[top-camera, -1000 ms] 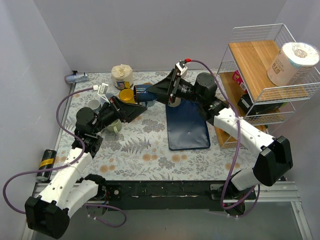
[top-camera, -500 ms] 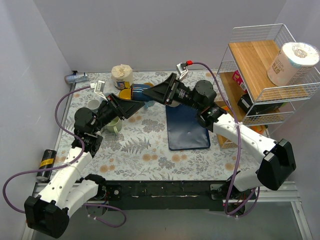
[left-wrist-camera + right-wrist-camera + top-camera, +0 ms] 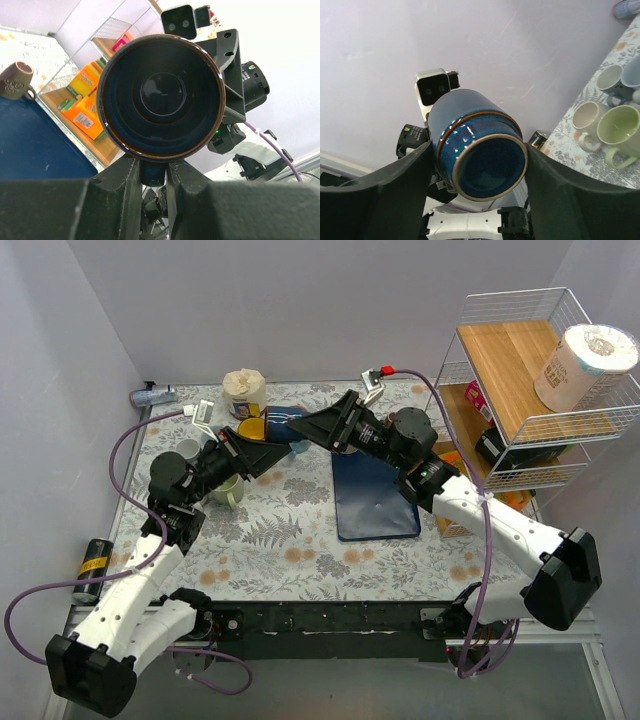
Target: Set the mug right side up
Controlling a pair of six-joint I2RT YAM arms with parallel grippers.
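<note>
The dark blue mug (image 3: 284, 421) hangs on its side in the air above the back of the table, between my two grippers. In the left wrist view its open mouth (image 3: 161, 95) faces the camera, and my left gripper (image 3: 152, 172) is shut on the handle under the rim. In the right wrist view the mug's base (image 3: 490, 167) faces the camera, and my right gripper (image 3: 477, 152) has a finger on each side of the body. From above, the left gripper (image 3: 272, 447) reaches in from the left and the right gripper (image 3: 303, 426) from the right.
A blue mat (image 3: 375, 495) lies under the right arm, with a small brown mug (image 3: 15, 82) at its far end. A green mug (image 3: 230, 490), a white mug (image 3: 187, 450), a yellow mug (image 3: 250, 428) and a cream jar (image 3: 244, 390) stand at left. A wire rack (image 3: 530, 390) stands at right.
My left gripper has closed on the mug's handle. The mug and both grippers have barely moved, and the right forearm has swung outward.
</note>
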